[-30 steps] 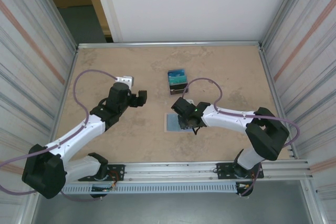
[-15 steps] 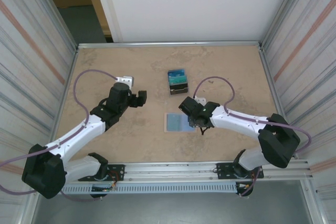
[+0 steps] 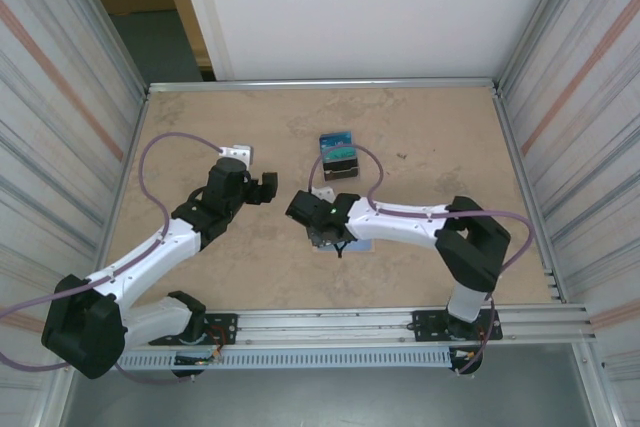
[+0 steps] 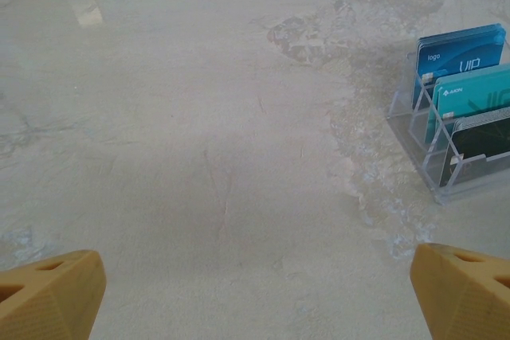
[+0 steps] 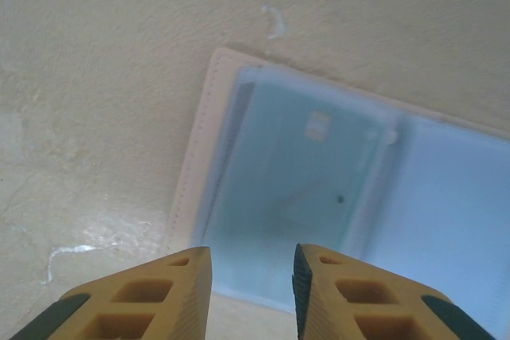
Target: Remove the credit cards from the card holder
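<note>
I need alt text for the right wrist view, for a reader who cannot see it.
The right end effector, narrowly open and empty, hovers over an open card wallet lying flat on the beige table. A teal card shows through its clear sleeve.

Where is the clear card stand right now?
Top view: the clear card stand is mid-table, toward the far side, just beyond the right pincer. In the left wrist view it sits at the right edge, holding three standing cards.
</note>
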